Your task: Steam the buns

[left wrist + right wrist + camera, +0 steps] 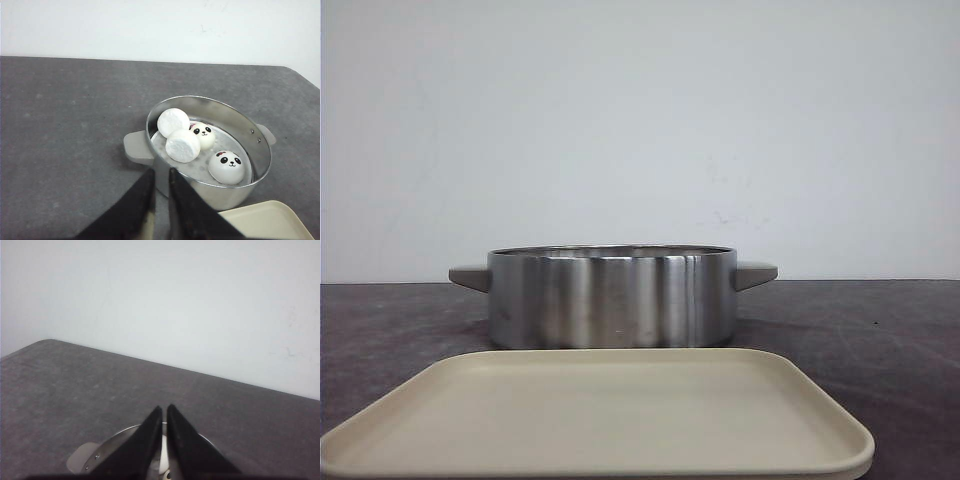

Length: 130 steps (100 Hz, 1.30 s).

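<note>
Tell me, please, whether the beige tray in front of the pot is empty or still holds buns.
Empty. The front view shows the tray bare; the left wrist view shows four buns inside the pot.

Four buns lie inside the steel pot on the desk. Two sit face up, white domes with black panda eyes, nose and smile: one near the pot's middle, one apart from it beside the wall. The other two are tipped over, showing flat matte white undersides; they touch each other, and one leans against the middle face-up bun.
</note>
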Motion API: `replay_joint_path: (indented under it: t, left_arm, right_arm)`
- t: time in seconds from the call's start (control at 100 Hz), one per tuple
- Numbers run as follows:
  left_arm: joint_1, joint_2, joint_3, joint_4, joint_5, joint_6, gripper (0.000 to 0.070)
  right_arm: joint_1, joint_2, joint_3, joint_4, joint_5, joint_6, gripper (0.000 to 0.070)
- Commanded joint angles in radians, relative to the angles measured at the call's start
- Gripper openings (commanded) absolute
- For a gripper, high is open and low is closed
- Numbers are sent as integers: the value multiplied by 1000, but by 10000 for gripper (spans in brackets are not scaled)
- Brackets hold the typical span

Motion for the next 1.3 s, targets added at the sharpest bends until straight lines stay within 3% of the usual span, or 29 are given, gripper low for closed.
replay_joint_path:
  t: [0.0,0.08,0.22,0.29,0.49,0.76,0.97,1.29]
  left_arm:
    - [-4,1,11,11,-3,10,0]
    - [-4,1,11,11,-3,10,0]
    - [-4,1,11,12,-3,10,0]
    - [-4,1,11,13,-3,10,0]
    - [-4,1,11,13,-3,10,0]
    - [-4,1,11,13,-3,10,0]
    - [-4,1,11,13,-3,10,0]
    - [-4,1,11,15,-3,10,0]
  right_arm:
    - [-4,-45,14,-6,3,16,9]
    - [-49,-135,-21,-68,21,16,9]
    - [-177,-360,-184,-82,-126,-38,9]
    - [-256,-484,-286,-80,-156,-57,9]
    - [-483,-773,-562,-80,-158,-63,9]
    - [-746,-997,-835,-77,-191,-50,9]
    - [-815,-1125,-969,-76,-277,4,9]
    - [-833,-1157,-970,-278,-347,12,9]
